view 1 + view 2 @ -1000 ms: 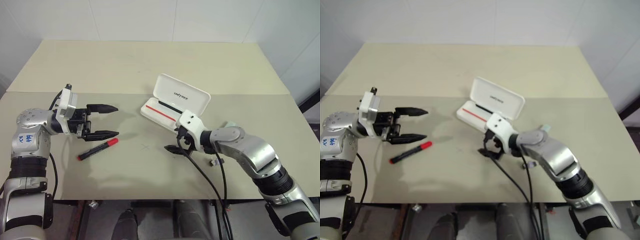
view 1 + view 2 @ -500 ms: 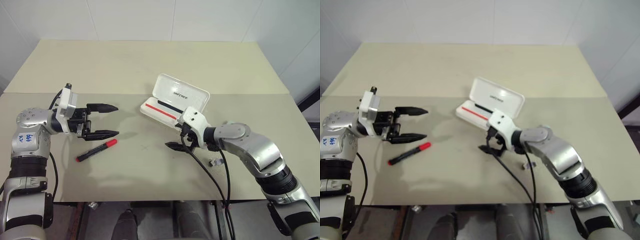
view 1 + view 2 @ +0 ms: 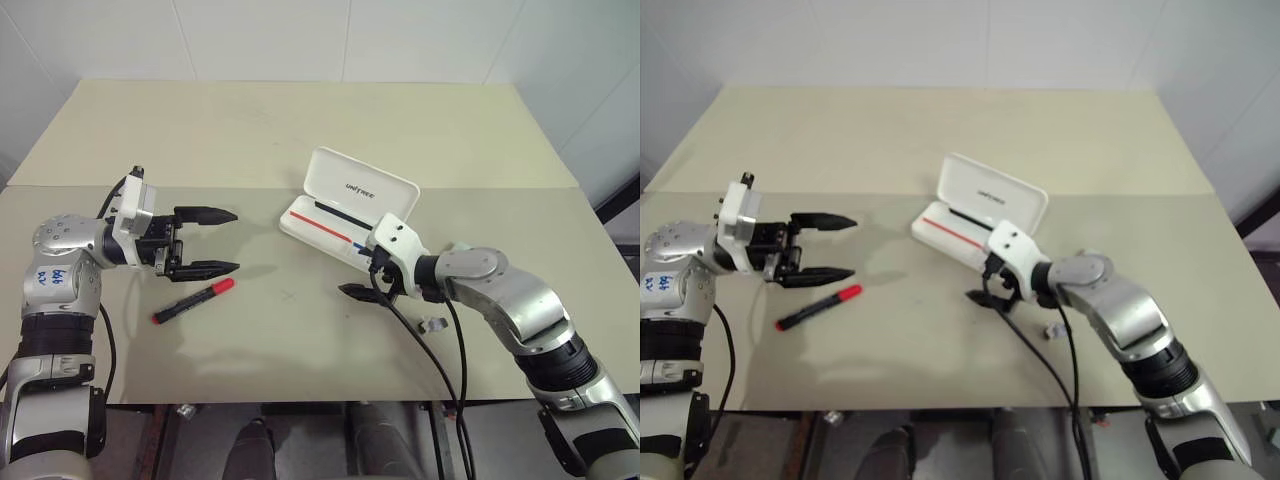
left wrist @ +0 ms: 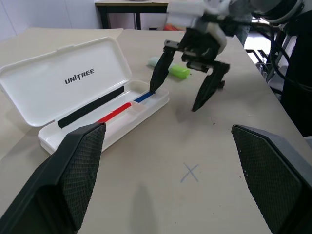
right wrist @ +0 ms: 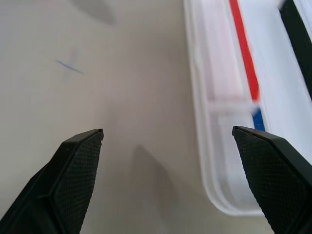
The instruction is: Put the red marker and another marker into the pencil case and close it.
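Observation:
The red marker (image 3: 193,301) lies flat on the table, just below and in front of my left gripper (image 3: 236,240), which hangs open and level above the table with nothing in it. The white pencil case (image 3: 345,205) stands open mid-table, its lid up, with red and blue stripes inside (image 4: 117,112). Beside the case's near right end my right gripper (image 3: 358,280) is open and empty, tilted down over the table. The stubby light green marker (image 4: 178,71) lies behind the right gripper, past the case's end.
A tiny whitish object (image 3: 433,325) sits on the table under my right forearm. A faint X mark (image 3: 290,294) lies between marker and case. The beige table (image 3: 300,130) stretches wide behind the case. Black cables hang from the right wrist over the front edge.
My right gripper has shifted slightly to the right along the case's front, uncovering the blue stripe. The left gripper and the red marker have stayed put.

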Motion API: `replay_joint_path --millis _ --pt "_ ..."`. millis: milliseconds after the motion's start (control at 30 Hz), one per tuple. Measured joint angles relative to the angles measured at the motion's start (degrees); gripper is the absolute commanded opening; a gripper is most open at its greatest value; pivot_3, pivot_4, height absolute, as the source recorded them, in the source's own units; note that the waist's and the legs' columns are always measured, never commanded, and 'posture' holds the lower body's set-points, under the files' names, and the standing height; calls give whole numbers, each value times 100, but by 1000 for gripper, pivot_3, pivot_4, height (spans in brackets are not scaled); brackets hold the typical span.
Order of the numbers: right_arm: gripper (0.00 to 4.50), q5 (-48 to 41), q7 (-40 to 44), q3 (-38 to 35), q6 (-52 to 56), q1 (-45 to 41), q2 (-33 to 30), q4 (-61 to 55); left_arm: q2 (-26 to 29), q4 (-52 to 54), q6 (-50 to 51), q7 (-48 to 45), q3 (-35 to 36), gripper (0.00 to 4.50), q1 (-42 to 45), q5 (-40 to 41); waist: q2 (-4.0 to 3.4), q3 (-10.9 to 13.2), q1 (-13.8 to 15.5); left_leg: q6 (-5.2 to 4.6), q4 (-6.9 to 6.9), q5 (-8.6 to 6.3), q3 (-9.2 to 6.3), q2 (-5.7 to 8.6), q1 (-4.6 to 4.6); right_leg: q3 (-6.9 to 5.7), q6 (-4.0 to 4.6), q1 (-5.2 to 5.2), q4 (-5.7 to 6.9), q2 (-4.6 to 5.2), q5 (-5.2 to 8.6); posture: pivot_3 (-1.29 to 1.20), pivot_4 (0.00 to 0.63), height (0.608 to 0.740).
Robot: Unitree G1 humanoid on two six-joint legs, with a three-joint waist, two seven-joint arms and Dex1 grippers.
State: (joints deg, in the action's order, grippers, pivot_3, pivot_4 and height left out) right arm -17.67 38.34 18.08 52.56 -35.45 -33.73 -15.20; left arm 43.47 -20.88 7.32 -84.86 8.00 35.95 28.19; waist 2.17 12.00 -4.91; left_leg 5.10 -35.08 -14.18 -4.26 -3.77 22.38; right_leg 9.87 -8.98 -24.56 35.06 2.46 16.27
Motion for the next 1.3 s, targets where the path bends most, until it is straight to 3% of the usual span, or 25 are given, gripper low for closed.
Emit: replay_joint_path --millis 233,267,333,700,1033,1300 --pt "4500 420 -23 198 -295 -17 196 446 0 61 12 35 13 4432 -60 1 0 0 8 0 1 0 0 0 1 0 -14 0 -1 1 -7 0 150 740" --pt "4311 441 -17 206 -299 -24 210 460 0 74 13 35 16 4491 -62 1 0 0 8 0 1 0 0 0 1 0 -14 0 -1 0 -7 0 150 740" --pt "3828 490 2 222 -297 -57 223 493 0 91 15 35 25 4500 -64 2 0 0 6 0 0 0 0 0 1 0 -14 1 -1 0 -7 0 150 740" --pt "21 602 142 189 -181 -85 244 402 0 220 79 18 96 4500 -202 98 0 0 6 0 4 -1 0 0 0 -2 -17 0 0 0 -6 0 150 740" --pt "21 772 611 400 -1327 415 46 -443 -39 251 78 18 86 4500 -200 93 0 1 7 6 3 -7 0 -1 1 -2 -30 0 -1 1 -6 0 150 740" --pt "21 1381 1116 866 -2298 1044 -761 -1016 -163 246 78 -37 0 4500 -125 93 2 2 34 11 -5 -10 0 0 2 -3 -8 3 -5 1 8 0 150 740"
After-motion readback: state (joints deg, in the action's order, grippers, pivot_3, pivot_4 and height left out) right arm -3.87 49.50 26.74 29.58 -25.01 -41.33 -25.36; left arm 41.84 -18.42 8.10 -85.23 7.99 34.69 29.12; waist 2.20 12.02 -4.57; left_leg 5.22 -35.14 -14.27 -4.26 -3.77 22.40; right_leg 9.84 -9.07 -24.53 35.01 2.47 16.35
